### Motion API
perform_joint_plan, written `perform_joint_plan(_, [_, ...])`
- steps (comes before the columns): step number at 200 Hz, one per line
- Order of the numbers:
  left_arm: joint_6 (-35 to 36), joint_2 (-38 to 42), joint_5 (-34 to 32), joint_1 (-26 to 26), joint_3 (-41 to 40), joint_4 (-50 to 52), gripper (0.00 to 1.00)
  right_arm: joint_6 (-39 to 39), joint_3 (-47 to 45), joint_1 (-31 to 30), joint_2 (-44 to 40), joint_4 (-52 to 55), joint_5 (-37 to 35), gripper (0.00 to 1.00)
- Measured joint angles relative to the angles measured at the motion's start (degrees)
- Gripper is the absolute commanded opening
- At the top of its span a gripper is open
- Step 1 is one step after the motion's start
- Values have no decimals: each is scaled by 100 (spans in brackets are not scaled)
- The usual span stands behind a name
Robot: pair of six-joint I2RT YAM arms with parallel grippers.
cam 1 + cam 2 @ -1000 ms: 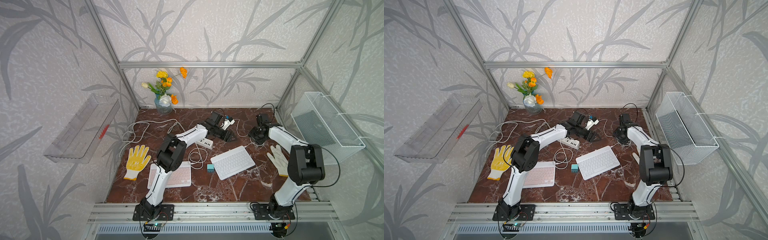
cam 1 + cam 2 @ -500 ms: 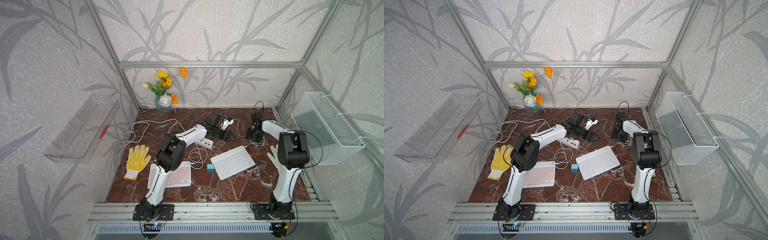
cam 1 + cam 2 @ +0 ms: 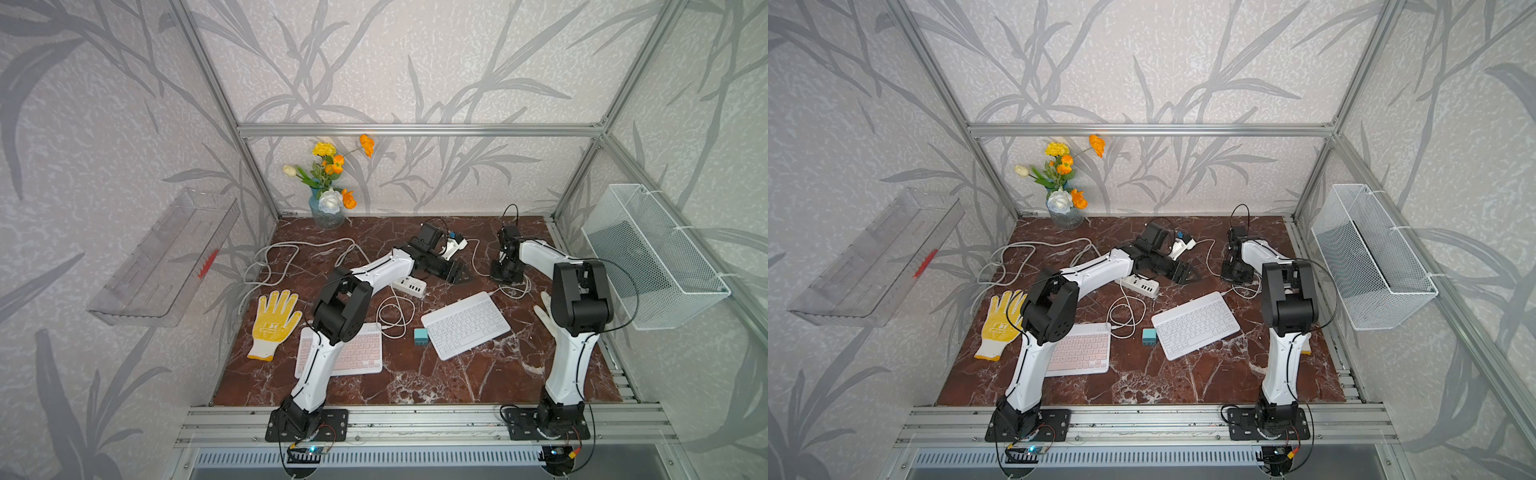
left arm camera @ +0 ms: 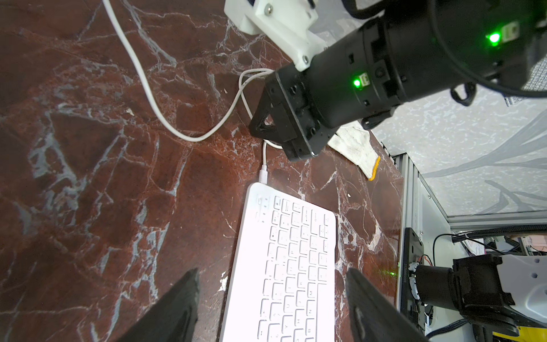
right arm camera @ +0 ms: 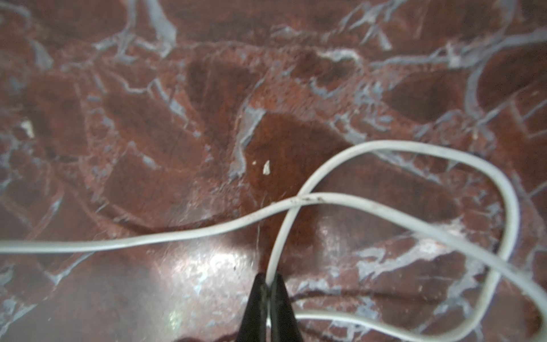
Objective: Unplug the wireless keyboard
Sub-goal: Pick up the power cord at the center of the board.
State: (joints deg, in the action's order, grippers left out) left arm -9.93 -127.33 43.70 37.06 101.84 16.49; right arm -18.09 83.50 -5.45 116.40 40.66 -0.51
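My right gripper [image 5: 268, 296], half apart a second ago, now pinches the thin smooth white cable [image 5: 177, 235]; glossy veined red marble [image 5: 142, 124] beneath. My left gripper [image 4: 270, 277] stands apart above the flat white keyboard [image 4: 291, 260].

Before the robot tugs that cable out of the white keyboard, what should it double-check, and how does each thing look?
1. Right end effector shut on the white cable: ok.
2. Plug seated in the white keyboard: ok.
3. Grip on the plug itself: not ok; it pinches the cable away from it.
4. Keyboard held down: not ok; left end effector open, apart from it.
5. Cable's loop free of snags: cannot tell.
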Motion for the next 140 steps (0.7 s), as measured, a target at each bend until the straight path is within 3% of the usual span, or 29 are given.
perform_joint_plan(74, [118,0,44,0,13,221,78,20,455,55,-2181,-20,579,0])
perform_joint_plan(140, [208,-57,-101,83,271,-4,80,-433,487,92,-3110,24,1392,0])
